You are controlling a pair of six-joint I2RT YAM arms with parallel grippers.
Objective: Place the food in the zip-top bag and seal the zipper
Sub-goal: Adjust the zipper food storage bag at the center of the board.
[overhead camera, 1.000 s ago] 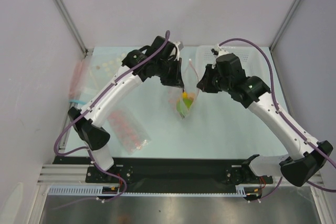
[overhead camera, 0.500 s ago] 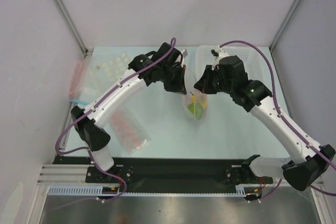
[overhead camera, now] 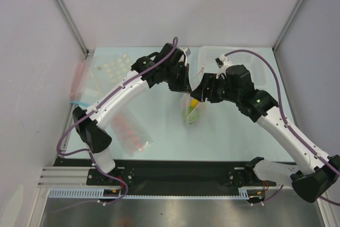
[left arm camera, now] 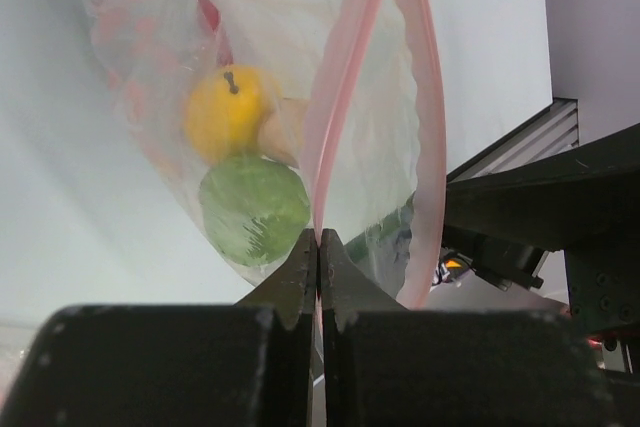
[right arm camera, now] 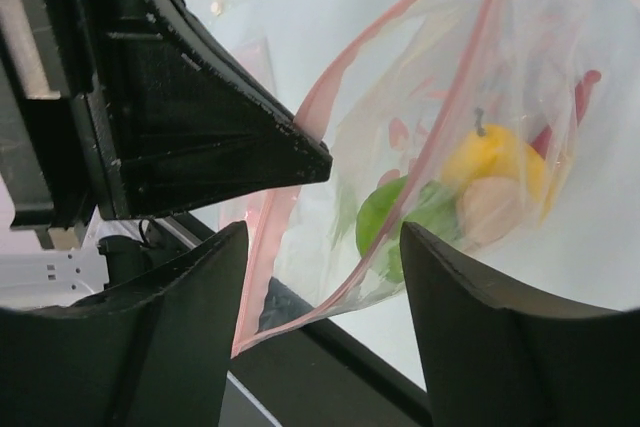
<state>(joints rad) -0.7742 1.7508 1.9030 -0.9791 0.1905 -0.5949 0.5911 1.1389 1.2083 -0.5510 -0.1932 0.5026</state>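
Top view: clear crinkly zip-top bag point(overhead camera: 193, 113) sits between both grippers, mouth at grippers, long axis toward arm bases.
Left wrist: left gripper point(left arm camera: 318, 247) clenched on pink-red zipper strip point(left arm camera: 340, 77); yellow pear-like fruit point(left arm camera: 230, 112) and green round fruit point(left arm camera: 255, 209) at closed end.
Right wrist: right gripper point(right arm camera: 322, 247) spread wide, grasping nothing.

Four food pieces point(left arm camera: 232, 112), one bag point(right arm camera: 520, 37)

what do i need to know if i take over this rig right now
Left claw: shut on the zipper, holding the zip-top bag by its mouth.
Right claw: open, the bag's mouth edge between its jaws, not gripped.
Food: yellow fruit, green fruit, beige bulb and red chili are all inside the bag.
Done: loading.
Left: the zipper's two strips stand apart; press them shut along the mouth.
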